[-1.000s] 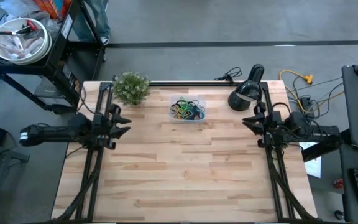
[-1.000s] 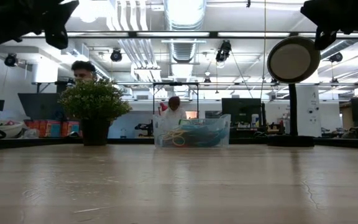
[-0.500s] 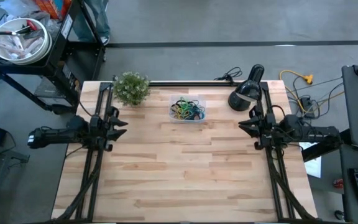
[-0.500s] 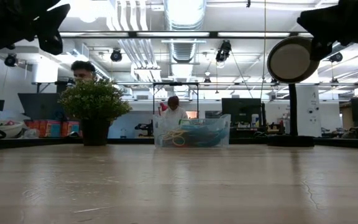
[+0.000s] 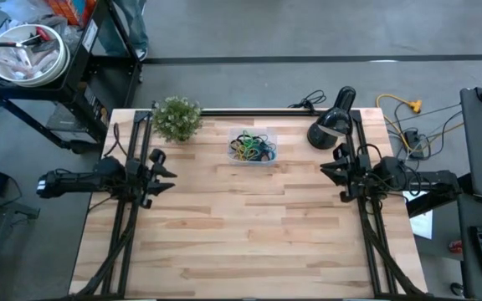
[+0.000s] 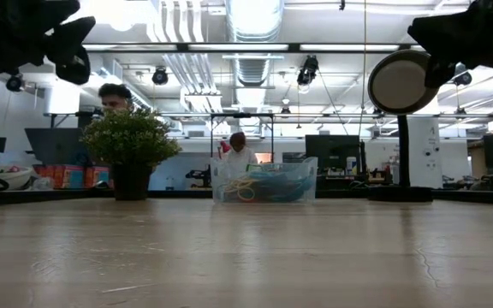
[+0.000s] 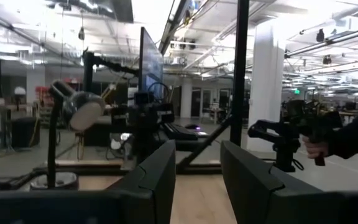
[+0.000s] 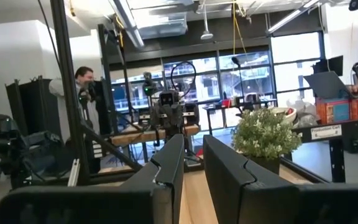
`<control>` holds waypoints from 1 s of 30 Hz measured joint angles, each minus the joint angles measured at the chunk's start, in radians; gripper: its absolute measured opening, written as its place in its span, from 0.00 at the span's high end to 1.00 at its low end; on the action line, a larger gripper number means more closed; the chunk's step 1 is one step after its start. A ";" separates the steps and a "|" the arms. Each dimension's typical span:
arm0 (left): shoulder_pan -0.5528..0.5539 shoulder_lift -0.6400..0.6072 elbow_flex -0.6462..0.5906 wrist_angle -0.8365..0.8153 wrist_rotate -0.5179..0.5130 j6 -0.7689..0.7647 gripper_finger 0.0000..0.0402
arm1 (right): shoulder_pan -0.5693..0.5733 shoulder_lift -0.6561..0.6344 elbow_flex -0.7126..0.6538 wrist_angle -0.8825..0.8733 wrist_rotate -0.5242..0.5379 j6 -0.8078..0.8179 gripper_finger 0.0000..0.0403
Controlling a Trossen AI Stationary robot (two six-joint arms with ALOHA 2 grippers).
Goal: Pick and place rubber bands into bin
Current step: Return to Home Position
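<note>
The bin point(image 5: 252, 149), a small clear tub, stands on the wooden table near the middle of its far edge. It holds the rubber bands point(image 5: 250, 148) in a tangle of yellow, green, blue and black, also seen through its wall point(image 6: 264, 183). My left gripper point(image 5: 171, 174) hovers above the table's left side, pointing toward the right. It is open with nothing between its fingers point(image 7: 197, 149). My right gripper point(image 5: 323, 171) hovers above the right side, pointing toward the left. Its fingers stand a narrow gap apart, with nothing in that gap point(image 8: 193, 140). Both are well away from the bin.
A small potted plant point(image 5: 176, 117) stands at the far left corner and a black desk lamp point(image 5: 329, 125) at the far right. Black frame rails run along both sides of the table. A white tub point(image 5: 23, 54) sits on a cart beyond the table. People show in the room behind.
Both grippers have sunk a little toward the table at their own sides. Neither gap between the fingers has changed. The bin and its rubber bands have stayed put.
</note>
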 joint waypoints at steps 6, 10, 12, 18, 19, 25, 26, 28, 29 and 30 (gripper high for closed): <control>0.000 -0.010 0.000 0.009 0.010 0.018 0.72 | 0.000 -0.002 0.000 0.000 0.002 0.003 0.86; 0.000 -0.015 -0.001 0.009 0.010 0.034 0.72 | 0.000 -0.002 0.000 -0.001 0.002 0.015 0.86; 0.000 -0.014 -0.001 0.010 0.010 0.034 0.72 | 0.000 -0.002 0.000 -0.002 0.002 0.021 0.86; 0.000 -0.007 -0.001 0.025 0.010 0.035 0.72 | 0.000 -0.002 0.000 -0.002 0.002 0.021 0.86; 0.000 -0.006 -0.001 0.026 0.010 0.035 0.72 | 0.000 -0.002 0.000 -0.002 0.002 0.020 0.86; 0.000 0.010 -0.002 0.024 0.010 0.035 0.72 | 0.000 -0.001 0.000 -0.003 0.001 0.018 0.86; 0.000 0.013 -0.002 0.024 0.010 0.035 0.72 | 0.000 0.000 0.000 -0.003 0.001 0.018 0.86; 0.000 0.019 -0.002 0.023 0.010 0.035 0.72 | 0.000 0.000 0.000 -0.003 0.001 0.018 0.86; 0.000 0.022 -0.002 0.022 0.010 0.035 0.72 | 0.000 0.000 0.000 -0.003 0.001 0.018 0.86; 0.000 0.025 -0.002 0.022 0.010 0.036 0.72 | 0.000 0.000 0.000 -0.003 0.001 0.018 0.86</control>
